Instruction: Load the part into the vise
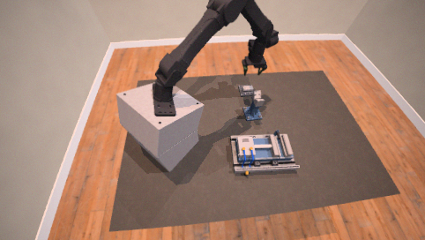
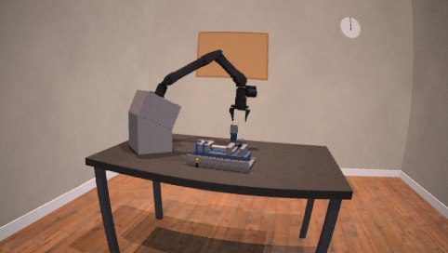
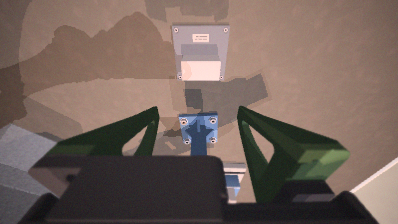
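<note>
The part (image 1: pixel 247 88) is a light grey block lying on the small grey infeed plate at the far side of the dark tabletop; it also shows in the wrist view (image 3: pixel 200 69). My gripper (image 1: pixel 255 69) hangs high above the table, over the plate and the V-block, with its green fingers spread open and nothing between them. The V-block (image 1: pixel 254 108) is a blue stand with a grey top, just in front of the plate, and it shows in the wrist view (image 3: pixel 199 131). The vise (image 1: pixel 264 150) stands open nearer the front, with blue hoses on its left.
The arm's grey pedestal box (image 1: pixel 160 123) stands left of the vise. In the exterior view the vise (image 2: pixel 222 155) sits mid-table and the pedestal (image 2: pixel 151 123) at the table's left rear. A wooden floor lies below and around the table.
</note>
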Available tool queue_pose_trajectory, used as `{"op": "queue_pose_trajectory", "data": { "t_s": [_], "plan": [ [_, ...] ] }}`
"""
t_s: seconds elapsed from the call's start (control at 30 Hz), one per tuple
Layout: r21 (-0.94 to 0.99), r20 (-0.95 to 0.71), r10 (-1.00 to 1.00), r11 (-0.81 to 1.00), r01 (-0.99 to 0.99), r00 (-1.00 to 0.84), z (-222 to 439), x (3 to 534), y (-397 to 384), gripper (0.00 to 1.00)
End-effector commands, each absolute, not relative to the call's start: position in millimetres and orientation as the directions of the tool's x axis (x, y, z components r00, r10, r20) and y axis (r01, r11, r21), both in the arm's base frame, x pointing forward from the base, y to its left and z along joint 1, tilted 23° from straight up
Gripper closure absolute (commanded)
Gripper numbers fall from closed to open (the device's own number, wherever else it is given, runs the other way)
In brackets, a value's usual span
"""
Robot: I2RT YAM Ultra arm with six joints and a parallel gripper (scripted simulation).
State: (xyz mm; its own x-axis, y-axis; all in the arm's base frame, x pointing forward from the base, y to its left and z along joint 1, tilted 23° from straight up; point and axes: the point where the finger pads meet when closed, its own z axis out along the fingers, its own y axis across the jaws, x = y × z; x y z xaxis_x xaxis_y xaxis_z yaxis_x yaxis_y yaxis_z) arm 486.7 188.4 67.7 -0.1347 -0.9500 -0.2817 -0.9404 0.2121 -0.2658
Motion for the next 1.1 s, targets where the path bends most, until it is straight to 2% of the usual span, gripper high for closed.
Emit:
{"op": "queue_pose_trajectory", "data": {
  "t_s": [0.0, 1.07],
  "plan": [
    [-0.273, -0.285, -0.949, 0.215, -0.938, -0.134, 61.2, 489.7, 191.0, 0.19],
    [-0.301, -0.3, -0.946, 0.217, -0.929, -0.124, 6.9, 521.2, 212.2, 0.19]
  ]
}}
